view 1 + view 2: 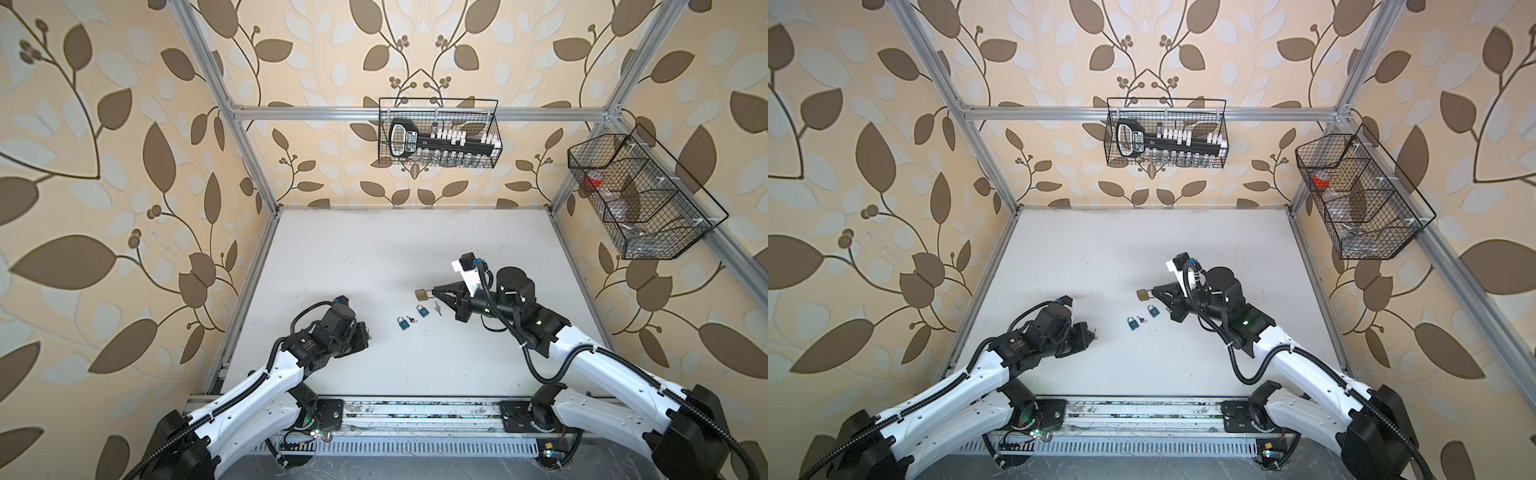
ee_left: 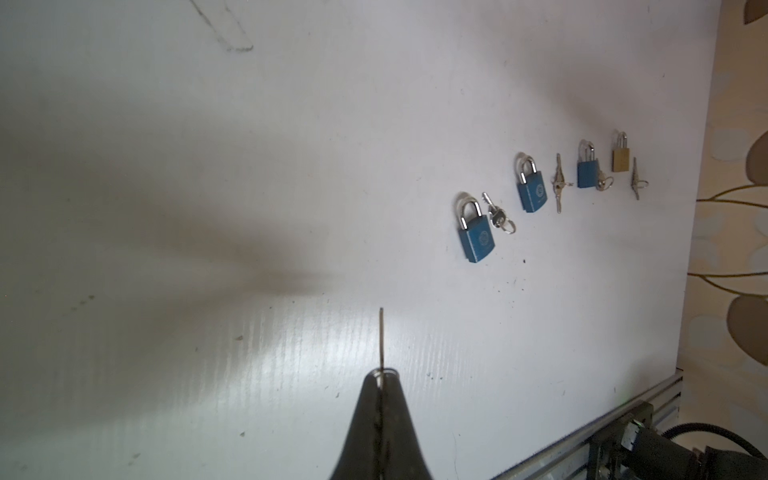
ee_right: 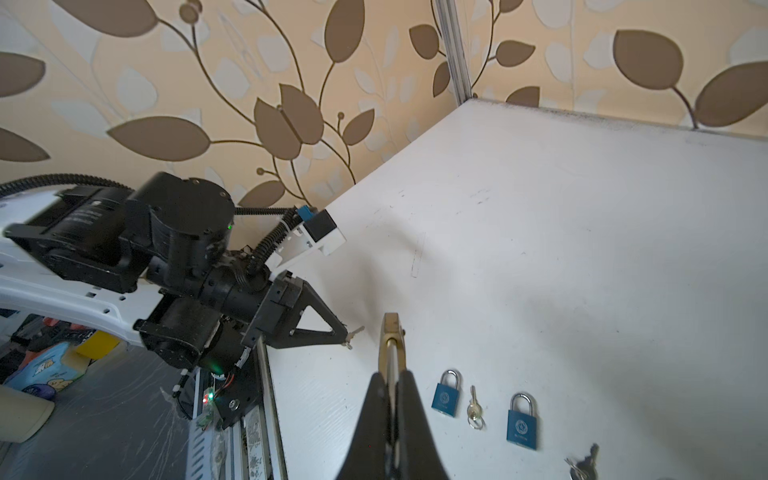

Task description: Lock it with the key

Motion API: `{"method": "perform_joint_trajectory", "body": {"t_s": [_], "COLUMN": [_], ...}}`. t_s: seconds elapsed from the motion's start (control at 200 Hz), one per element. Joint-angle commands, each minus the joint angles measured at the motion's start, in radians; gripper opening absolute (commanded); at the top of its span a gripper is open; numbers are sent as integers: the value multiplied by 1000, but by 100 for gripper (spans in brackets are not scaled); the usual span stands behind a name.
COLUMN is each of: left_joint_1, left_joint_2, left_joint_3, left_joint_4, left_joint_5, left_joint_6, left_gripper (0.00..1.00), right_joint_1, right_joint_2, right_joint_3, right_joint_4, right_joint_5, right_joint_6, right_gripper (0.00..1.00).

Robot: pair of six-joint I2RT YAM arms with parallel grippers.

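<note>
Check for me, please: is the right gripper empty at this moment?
No, in the right wrist view the right gripper is shut on the brass padlock, pinching its shackle.

Soft light, table (image 2: 316, 345) glare, warped edges

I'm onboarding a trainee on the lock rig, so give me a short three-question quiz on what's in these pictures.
1. Multiple choice: what does the right pincer hold? A. a blue padlock B. the brass padlock, by its shackle C. nothing
2. True or false: the left pincer is open and empty.
3. Fill in: on the table, between two of the blue padlocks, lies a loose ____.
Key: 1. B. 2. False: it is shut on a small key. 3. key.
</note>
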Motion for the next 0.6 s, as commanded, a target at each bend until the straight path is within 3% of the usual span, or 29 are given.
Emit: {"method": "perform_joint_trajectory", "body": {"t_s": [0.0,0.175,0.4,0.595], "left_joint_1": [37,73,82,82], "left_joint_2": [23,91,152,97], "left_joint_3": [-35,-84,-96,-102], "left_joint_4": [77,197,215,144], "left_joint_5": [-16,73,75,6], "left_joint_6": [-65,-69,-65,-78], "left_gripper": [0,0,0,38], "right_joint_1": [2,3,3,3], "right_joint_2": [-15,-19,-23,-48], "right_joint_3": [-12,-21,-33,-81], "right_joint_4": [57,57,70,120], "right_joint_5": [3,-5,19,149], "right_joint_6": [9,5,16,13], "right_gripper": [0,0,0,0]}}
